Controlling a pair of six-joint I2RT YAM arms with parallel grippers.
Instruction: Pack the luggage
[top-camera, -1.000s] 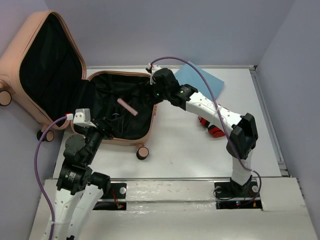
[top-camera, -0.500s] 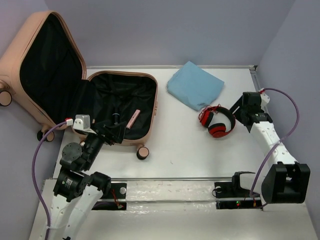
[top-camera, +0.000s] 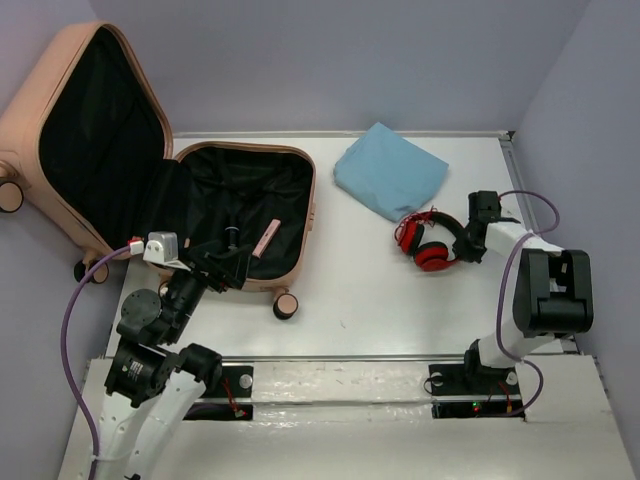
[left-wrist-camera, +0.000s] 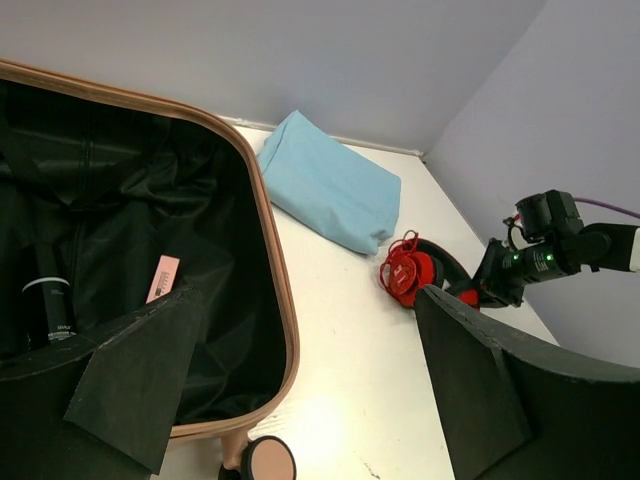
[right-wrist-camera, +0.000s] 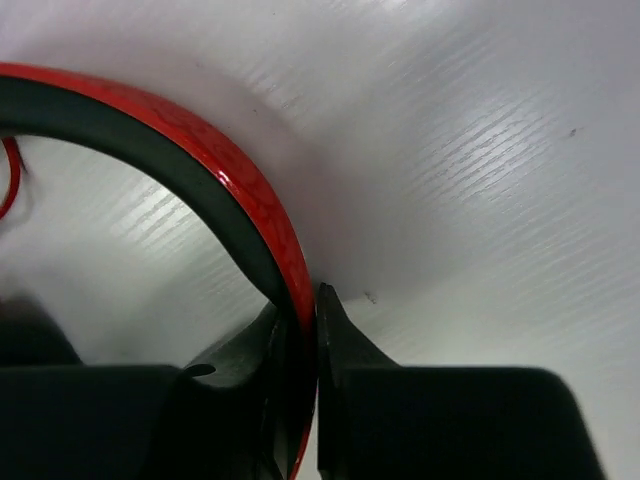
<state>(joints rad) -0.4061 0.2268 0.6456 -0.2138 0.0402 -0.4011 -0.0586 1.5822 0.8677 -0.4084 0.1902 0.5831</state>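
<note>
We see soft, even overhead light, bright on the white tabletop (top-camera: 380, 300); shadows are faint; the luggage (top-camera: 25, 120) lining sinks to black; the right wrist view blurs along its lower edge.

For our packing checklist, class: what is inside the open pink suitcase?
Inside the luggage, on black lining, lie a slim pink item and a dark cylinder with a pale band. The left gripper covers the near corner, so anything there is hidden.

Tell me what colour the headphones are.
The headphones are red with black, clearest in the top view.
</note>
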